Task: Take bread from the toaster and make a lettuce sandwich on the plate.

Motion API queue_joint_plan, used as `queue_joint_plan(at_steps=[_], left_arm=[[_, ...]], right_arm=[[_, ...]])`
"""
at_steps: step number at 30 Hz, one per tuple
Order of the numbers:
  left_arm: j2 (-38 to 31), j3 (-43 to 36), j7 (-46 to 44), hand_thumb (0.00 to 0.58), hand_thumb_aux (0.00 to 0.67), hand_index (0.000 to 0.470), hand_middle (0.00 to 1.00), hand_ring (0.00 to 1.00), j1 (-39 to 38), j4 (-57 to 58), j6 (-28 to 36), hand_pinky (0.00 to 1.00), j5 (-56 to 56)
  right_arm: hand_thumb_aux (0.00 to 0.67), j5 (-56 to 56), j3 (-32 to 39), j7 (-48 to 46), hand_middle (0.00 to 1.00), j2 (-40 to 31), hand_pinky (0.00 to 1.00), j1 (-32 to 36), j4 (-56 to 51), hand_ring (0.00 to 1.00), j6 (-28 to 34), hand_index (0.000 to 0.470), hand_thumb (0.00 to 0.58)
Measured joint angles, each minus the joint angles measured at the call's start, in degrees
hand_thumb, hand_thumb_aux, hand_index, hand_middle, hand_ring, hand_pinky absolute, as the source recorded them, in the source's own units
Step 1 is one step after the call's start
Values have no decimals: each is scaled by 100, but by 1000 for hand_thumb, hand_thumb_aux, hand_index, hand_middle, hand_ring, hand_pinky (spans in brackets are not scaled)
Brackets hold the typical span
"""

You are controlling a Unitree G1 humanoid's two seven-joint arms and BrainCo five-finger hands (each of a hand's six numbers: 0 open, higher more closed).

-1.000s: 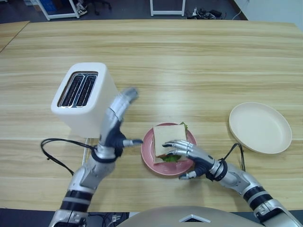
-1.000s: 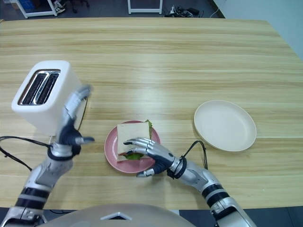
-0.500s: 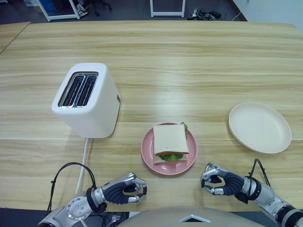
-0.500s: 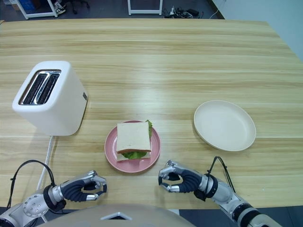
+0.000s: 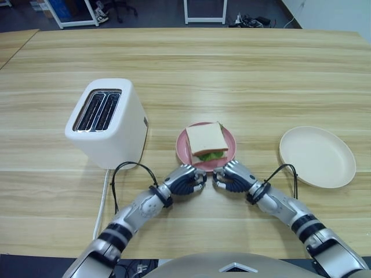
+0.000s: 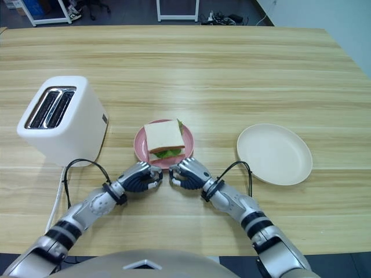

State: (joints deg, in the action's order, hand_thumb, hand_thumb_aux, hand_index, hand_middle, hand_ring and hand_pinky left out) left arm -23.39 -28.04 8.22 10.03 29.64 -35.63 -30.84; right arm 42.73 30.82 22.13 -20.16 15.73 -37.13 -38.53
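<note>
Under top bread slice [image 5: 204,138], lettuce [image 5: 210,155] mostly hidden

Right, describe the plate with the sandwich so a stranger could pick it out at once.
Start at the white toaster on the left of the wooden table. The plate sits just to its right. It is pink and carries the sandwich, while the other plate further right is cream.

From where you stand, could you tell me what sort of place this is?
Likely a lab or office, not a kitchen: a long wooden table, loose cables on the floor, white furniture frames.
</note>
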Motion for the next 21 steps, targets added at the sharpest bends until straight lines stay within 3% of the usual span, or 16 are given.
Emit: queue_joint_plan(at_steps=[9,10,11,12,13,14,15,18,21], left_arm=[[791,-104,1691,580,670,470,1000,1000,1555,2504,502,1000,-460],[818,-101,1822,580,670,470,957,957,1579,2614,433,957,-461],[866,-99,2053,580,670,470,635,635,1598,2794,290,635,-460],[893,-88,2300,508,434,304,0,0,1576,2900,3,0,-454],[899,-65,2443,227,147,103,0,0,1543,2922,-245,0,-446],[885,-17,2657,0,0,0,0,0,1488,2921,-698,0,-411],[865,65,2900,0,0,0,0,0,1377,2846,-1210,0,-372],[786,420,3290,0,0,0,0,0,924,2291,-2646,0,-86],[798,1023,3358,0,0,0,0,0,595,1811,-3231,0,543]], right_arm=[[670,-358,-240,500,1000,1221,1000,1564,-2666,1000,795,470,580],[670,-364,-247,529,1000,1251,1000,1601,-2771,1000,801,470,580],[670,-368,-251,610,1000,1286,1000,1633,-2911,1000,828,470,580],[670,-375,-249,735,1000,1285,1000,1638,-2972,1000,768,470,580],[596,-378,-240,858,1000,1272,1000,1634,-3001,1000,665,418,573],[339,-375,-218,1109,0,1220,0,1599,-2993,0,398,238,438],[0,-347,-205,1337,0,1144,0,1548,-2909,0,79,0,0],[0,-493,-476,2248,0,865,0,1036,-2160,0,-1116,0,0],[0,-822,-947,2668,0,737,0,419,-1376,0,-1818,0,0]])
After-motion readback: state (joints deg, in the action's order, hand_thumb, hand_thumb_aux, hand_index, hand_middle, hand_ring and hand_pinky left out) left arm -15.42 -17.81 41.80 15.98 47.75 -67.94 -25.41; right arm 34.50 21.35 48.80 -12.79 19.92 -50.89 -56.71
